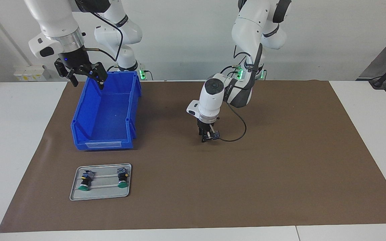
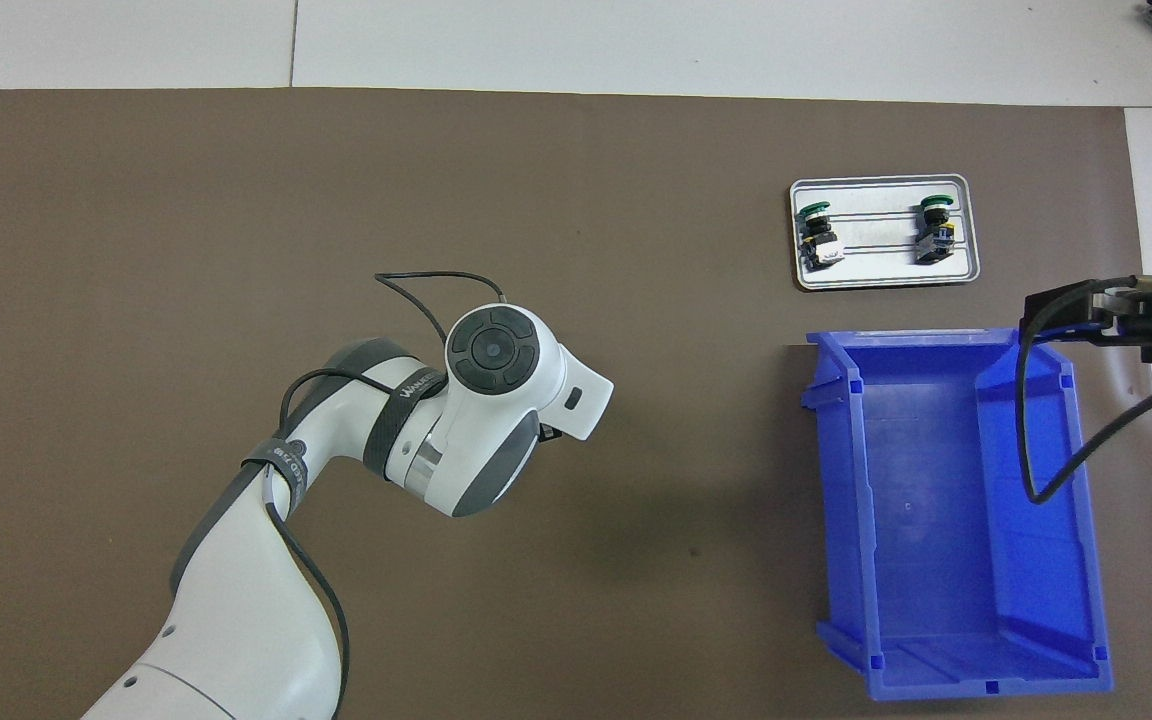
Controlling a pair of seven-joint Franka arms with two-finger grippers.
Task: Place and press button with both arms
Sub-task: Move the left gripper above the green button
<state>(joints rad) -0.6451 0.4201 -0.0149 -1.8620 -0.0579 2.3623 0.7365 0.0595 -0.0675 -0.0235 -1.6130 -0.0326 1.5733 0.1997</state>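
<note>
The left arm reaches down over the middle of the brown mat, its wrist pointing straight down. The left hand is at the mat surface, and a small object with a grey-blue block, apparently the button, sits at its fingertips. The facing view does not show whether the fingers are clamped on it or merely around it, so the grip cannot be confirmed. In the overhead view the wrist housing covers the left hand and the object completely. A black cable loops from the wrist down to the mat beside the hand. The right arm waits raised, with the right hand in the air over the rim of the blue bin at the bin's end farthest from the robots. Its fingers stand spread wide apart and hold nothing. The bin sits on the mat toward the right arm's end of the worktop, with nothing visible inside it. A grey metal tray lies on the mat just beside the bin, farther from the robots, near the mat's outer edge. Two more switches with green caps lie on the tray, apart from each other, one toward each end, each on its side with the green cap pointing away from the robots.
</note>
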